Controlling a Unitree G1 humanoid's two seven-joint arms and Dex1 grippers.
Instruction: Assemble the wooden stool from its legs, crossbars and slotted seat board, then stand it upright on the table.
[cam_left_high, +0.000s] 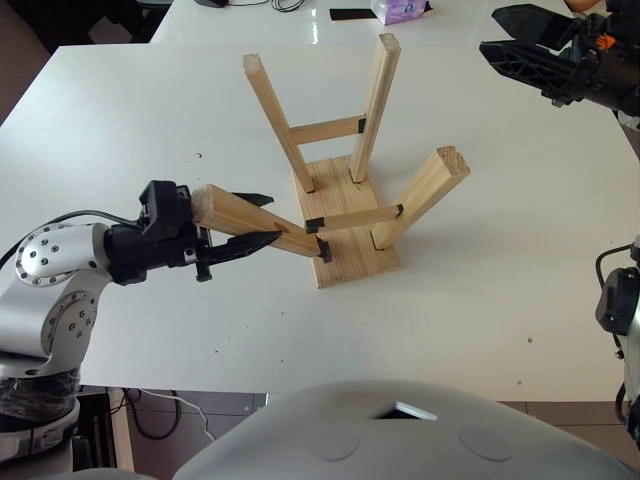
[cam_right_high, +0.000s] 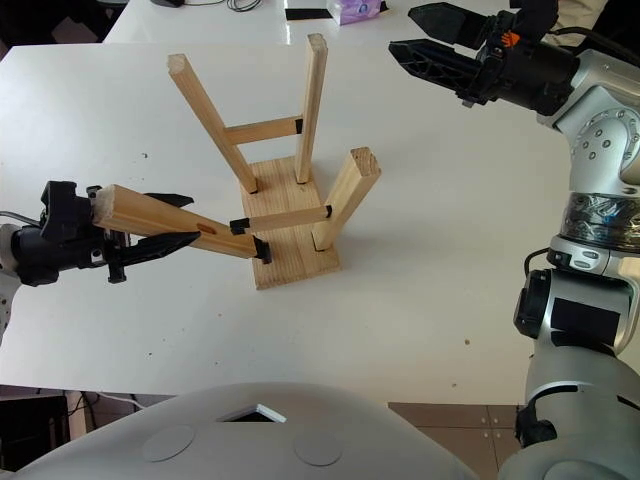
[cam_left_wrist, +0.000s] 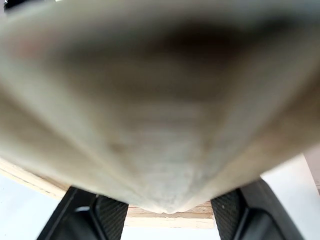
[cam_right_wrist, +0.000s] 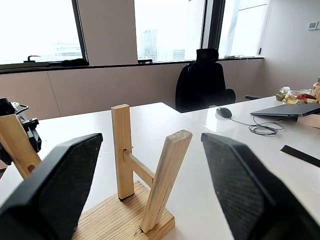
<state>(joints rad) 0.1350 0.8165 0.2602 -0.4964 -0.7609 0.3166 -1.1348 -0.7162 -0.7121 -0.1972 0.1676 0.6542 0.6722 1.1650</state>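
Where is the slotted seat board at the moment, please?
In the head views the seat board lies flat near the middle of the table, legs sticking up from it; the left gripper grips its near-left leg.

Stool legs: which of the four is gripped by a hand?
The leg slanting low toward the robot's left, clamped in the left hand; the other three legs stick up untouched.

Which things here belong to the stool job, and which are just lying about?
Stool job: seat board, three legs on it, two crossbars, tilted fourth leg in the left gripper.
Lying about: tissue box, computer mouse, laptop, office chair.
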